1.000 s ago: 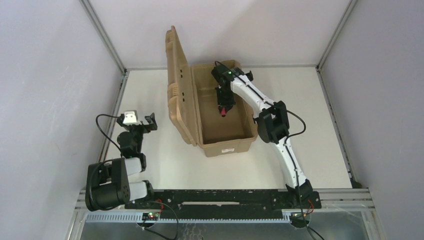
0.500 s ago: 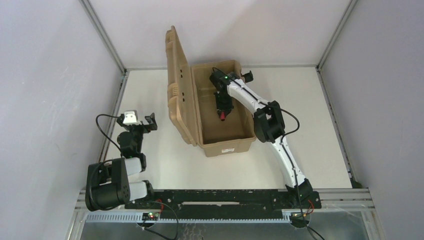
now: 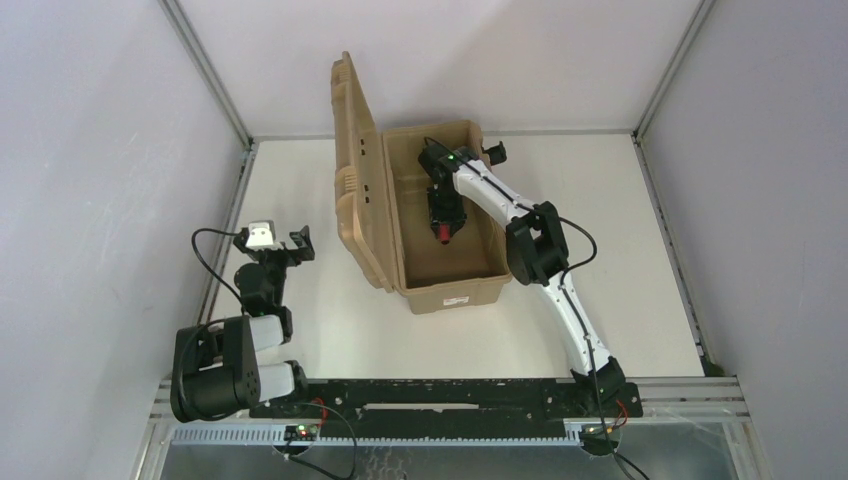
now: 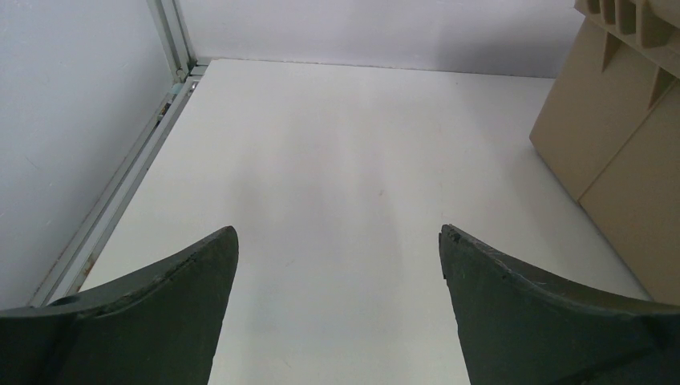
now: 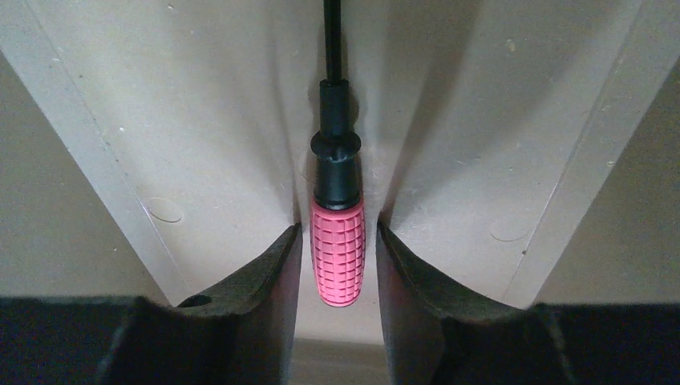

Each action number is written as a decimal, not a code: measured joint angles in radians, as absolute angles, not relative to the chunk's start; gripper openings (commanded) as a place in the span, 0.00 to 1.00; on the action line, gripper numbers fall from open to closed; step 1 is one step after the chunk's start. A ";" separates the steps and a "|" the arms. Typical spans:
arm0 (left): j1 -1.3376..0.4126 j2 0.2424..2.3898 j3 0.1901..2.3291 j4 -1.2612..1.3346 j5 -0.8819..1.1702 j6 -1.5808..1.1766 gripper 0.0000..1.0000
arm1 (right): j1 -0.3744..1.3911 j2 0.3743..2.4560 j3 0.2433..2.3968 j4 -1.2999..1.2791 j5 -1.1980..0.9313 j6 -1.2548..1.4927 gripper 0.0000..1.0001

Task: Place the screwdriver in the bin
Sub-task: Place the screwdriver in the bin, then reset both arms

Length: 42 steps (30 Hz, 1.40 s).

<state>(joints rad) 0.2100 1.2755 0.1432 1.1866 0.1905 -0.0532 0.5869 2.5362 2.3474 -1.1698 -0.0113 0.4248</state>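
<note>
- The right gripper (image 5: pixel 338 234) is down inside the bin (image 3: pixel 455 290), about midway along it. Its jaws stand slightly apart, with a thin gap on either side of the red handle, so it looks let go rather than clamped.
- The screwdriver (image 5: pixel 337 253) is inside the bin, between those fingers (image 5: pixel 269 277). Its black shaft points away along the bin's floor (image 5: pixel 200 120). I cannot tell whether it rests on the floor or hangs just above it.
- To finish this step well, I would spread the jaws a little wider before moving, so neither pad drags the ribbed handle along.
- Then I would lift straight up out of the bin, staying off its right wall and away from the lid (image 3: pixel 355 200) standing upright on its left side.
- A sideways pull-out risks nudging the tool or knocking the bin.
- The left gripper (image 4: pixel 337 241) hovers wide open and empty over the table (image 4: pixel 337 144), well to the left of the bin. It needs to do nothing here.
- The drop looks all but done; what remains is a clean withdrawal.
</note>
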 measured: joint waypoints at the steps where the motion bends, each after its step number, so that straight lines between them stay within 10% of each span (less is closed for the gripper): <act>1: 0.210 1.275 0.143 1.187 0.191 -0.054 1.00 | 0.588 2.536 2.347 -1.169 -0.012 0.425 0.50; 20: 0.211 1.275 0.143 1.187 0.191 -0.054 1.00 | 0.588 2.332 2.425 -1.103 -0.005 0.345 0.75; 26: 0.211 1.275 0.143 1.187 0.191 -0.053 1.00 | 0.588 2.228 2.455 -1.065 0.037 0.278 0.98; 42: 0.211 1.275 0.143 1.187 0.191 -0.054 1.00 | 0.485 2.025 2.457 -1.026 0.208 0.091 1.00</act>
<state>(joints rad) 0.2108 1.2755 0.1432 1.1870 0.1905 -0.0536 0.4850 2.0251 2.4565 -1.0264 0.2077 0.0914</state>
